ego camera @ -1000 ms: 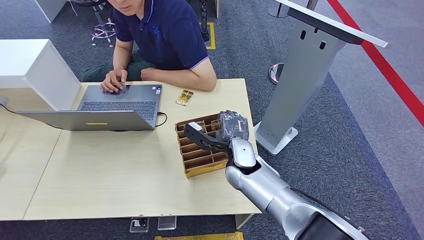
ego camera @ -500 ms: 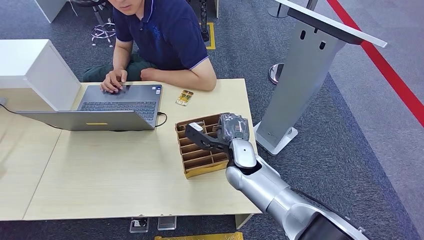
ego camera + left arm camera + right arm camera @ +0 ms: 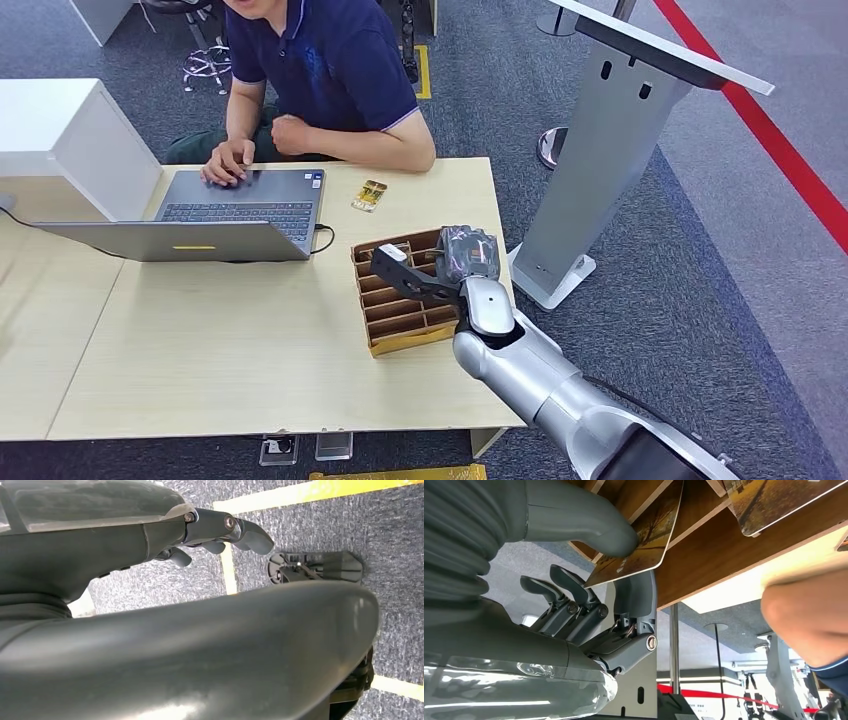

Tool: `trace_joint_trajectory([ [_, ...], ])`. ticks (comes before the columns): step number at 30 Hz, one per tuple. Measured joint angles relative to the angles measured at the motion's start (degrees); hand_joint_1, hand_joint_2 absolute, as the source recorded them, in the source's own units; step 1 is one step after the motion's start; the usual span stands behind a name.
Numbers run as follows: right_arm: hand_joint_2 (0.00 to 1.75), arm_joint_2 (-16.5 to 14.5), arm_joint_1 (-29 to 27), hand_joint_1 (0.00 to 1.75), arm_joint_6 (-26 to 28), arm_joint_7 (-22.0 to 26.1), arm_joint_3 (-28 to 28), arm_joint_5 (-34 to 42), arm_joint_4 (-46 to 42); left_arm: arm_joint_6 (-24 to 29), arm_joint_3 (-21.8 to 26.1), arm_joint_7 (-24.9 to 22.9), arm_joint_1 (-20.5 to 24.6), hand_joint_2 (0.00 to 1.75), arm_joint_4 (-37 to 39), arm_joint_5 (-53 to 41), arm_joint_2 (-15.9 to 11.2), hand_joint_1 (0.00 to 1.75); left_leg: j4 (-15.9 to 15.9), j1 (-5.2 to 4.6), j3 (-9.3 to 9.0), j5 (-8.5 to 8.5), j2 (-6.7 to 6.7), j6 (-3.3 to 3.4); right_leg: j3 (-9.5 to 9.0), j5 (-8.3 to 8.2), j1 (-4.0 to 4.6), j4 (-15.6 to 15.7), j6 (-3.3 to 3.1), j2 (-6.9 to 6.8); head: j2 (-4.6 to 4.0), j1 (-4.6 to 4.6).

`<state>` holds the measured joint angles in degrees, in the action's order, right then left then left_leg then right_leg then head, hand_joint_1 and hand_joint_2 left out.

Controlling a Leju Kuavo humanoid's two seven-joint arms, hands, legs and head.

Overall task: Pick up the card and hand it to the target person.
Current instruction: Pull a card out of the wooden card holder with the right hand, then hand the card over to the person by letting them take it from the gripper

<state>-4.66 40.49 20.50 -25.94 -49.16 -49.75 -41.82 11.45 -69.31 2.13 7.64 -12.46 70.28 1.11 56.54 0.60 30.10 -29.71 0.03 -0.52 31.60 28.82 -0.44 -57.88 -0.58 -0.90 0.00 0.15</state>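
The right hand (image 3: 462,255) is positioned over the far end of the slotted wooden tray (image 3: 385,300), which sits near the right edge of the light wooden table (image 3: 230,350). In the right wrist view the thick thumb (image 3: 589,527) presses on one face of a card (image 3: 644,540) printed in gold and brown, and a darker finger (image 3: 641,600) backs the other face, so the card is pinched between them. The remaining fingers are curled loosely alongside and touch nothing. The card still stands in a slot between the tray's dividers; whether it has lifted clear of the slot floor cannot be told. A second card (image 3: 774,500) of similar print rests in a neighbouring slot.

The left hand (image 3: 220,532) hangs over grey carpet with a yellow floor line; its fingers are partly bent, apart, and hold nothing.

A person in a dark blue shirt (image 3: 330,70) sits at the far side of the table, one hand on an open laptop (image 3: 240,205), the other forearm resting at the table edge. A small gold-coloured card (image 3: 369,194) lies flat on the table between the laptop and the tray.
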Motion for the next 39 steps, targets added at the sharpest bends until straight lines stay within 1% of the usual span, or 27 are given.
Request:
trace_joint_trajectory([
  [11,1.75,0.0,0.55,1.75,-0.92,-0.89,-0.02,-1.43,-2.07,-0.29,-0.04,0.32,0.01,0.0,0.0,0.34,0.0,0.0,0.0,0.0,0.03,0.0,0.0,0.0,0.01,0.0,0.0,-0.01,0.0,0.0,0.0,-0.03],
  [16,1.75,0.0,2.68,1.75,-2.44,-1.83,-0.02,-1.69,-4.84,-0.3,-0.04,0.32,0.05,0.0,0.0,0.34,0.0,0.0,0.0,0.0,0.02,0.0,0.0,0.0,0.01,0.0,0.0,0.0,0.0,0.0,0.0,-0.02],
  [19,1.75,0.0,3.75,1.75,-2.4,-1.91,-0.02,-1.75,-6.19,-0.27,-0.04,0.32,0.05,0.0,0.0,0.34,0.0,0.0,0.0,0.0,0.03,0.0,0.0,0.0,0.01,0.0,0.0,-0.01,0.0,0.0,0.0,-0.03],
  [25,1.75,-0.23,7.64,1.75,-2.36,-1.99,-0.1,-0.93,-8.49,-0.11,-0.04,0.48,0.04,0.0,0.0,0.56,0.09,0.0,0.0,0.0,0.04,0.01,0.0,0.0,0.01,0.0,0.0,-0.01,0.0,0.0,0.0,-0.02],
  [29,1.75,-0.56,8.98,1.75,-1.42,-1.76,-0.34,-0.61,-9.0,-0.1,-0.04,0.61,0.05,0.0,0.0,0.62,0.18,0.0,0.0,0.0,0.04,0.01,0.0,0.0,0.02,0.0,0.0,-0.01,0.0,0.0,0.0,-0.04],
  [34,1.75,-0.61,9.98,1.75,1.27,-1.05,-0.84,-1.01,-8.87,-0.19,-0.04,0.63,0.12,0.0,0.0,0.54,0.2,0.0,0.0,0.0,0.04,0.01,-0.01,0.0,0.02,0.0,0.0,-0.01,0.0,0.0,0.0,-0.04],
  [39,1.75,-0.85,11.31,1.75,3.92,0.4,-1.09,-0.2,-6.89,-0.31,-0.05,0.75,0.32,0.0,0.0,0.39,0.19,0.0,0.0,0.0,0.04,0.01,-0.01,0.0,0.01,0.0,0.0,-0.01,0.0,0.0,0.0,-0.03],
])
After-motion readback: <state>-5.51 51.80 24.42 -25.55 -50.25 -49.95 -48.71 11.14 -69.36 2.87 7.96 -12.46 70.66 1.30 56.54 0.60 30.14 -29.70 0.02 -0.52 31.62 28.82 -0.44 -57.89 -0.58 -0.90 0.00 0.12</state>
